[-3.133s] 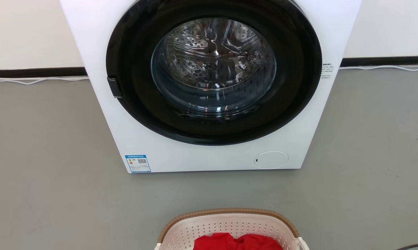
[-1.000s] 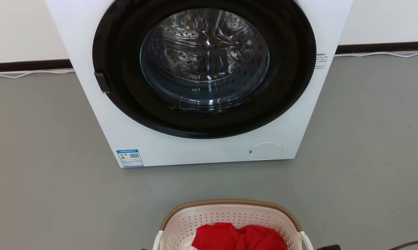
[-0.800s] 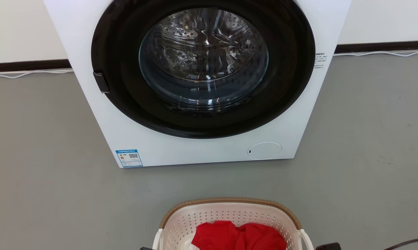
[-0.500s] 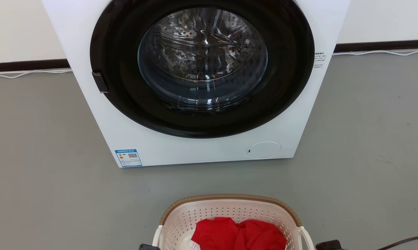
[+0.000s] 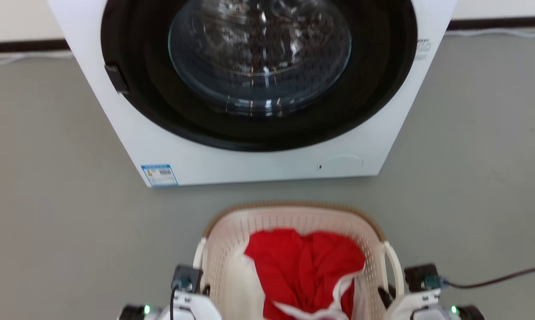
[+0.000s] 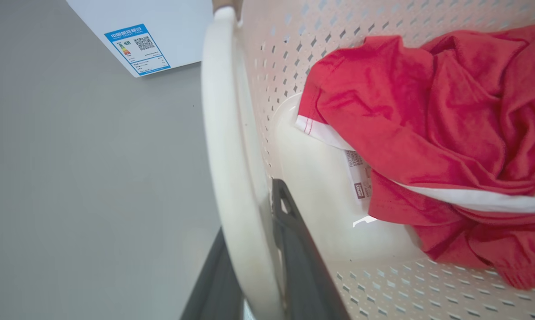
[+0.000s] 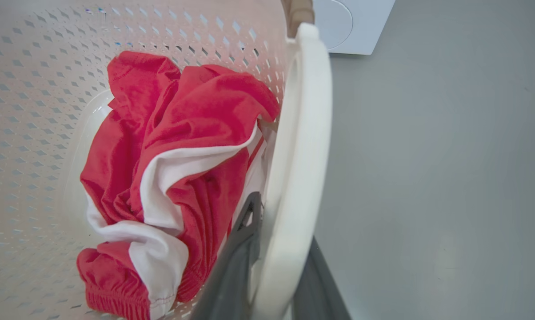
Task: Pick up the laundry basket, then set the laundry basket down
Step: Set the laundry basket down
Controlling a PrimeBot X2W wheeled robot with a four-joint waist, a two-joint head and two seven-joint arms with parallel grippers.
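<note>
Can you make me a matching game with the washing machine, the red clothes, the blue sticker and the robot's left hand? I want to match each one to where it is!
Things:
1. washing machine
2. red clothes
3. blue sticker
4. left gripper

Places:
A. inside the basket
B. closed around the basket's white handle
C. standing on the floor beyond the basket
D. on the washing machine's lower front corner

Pairs: 1-C, 2-A, 3-D, 4-B

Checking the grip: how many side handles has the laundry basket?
2: left handle held in the left gripper, right handle in the right gripper. None seems hidden.
</note>
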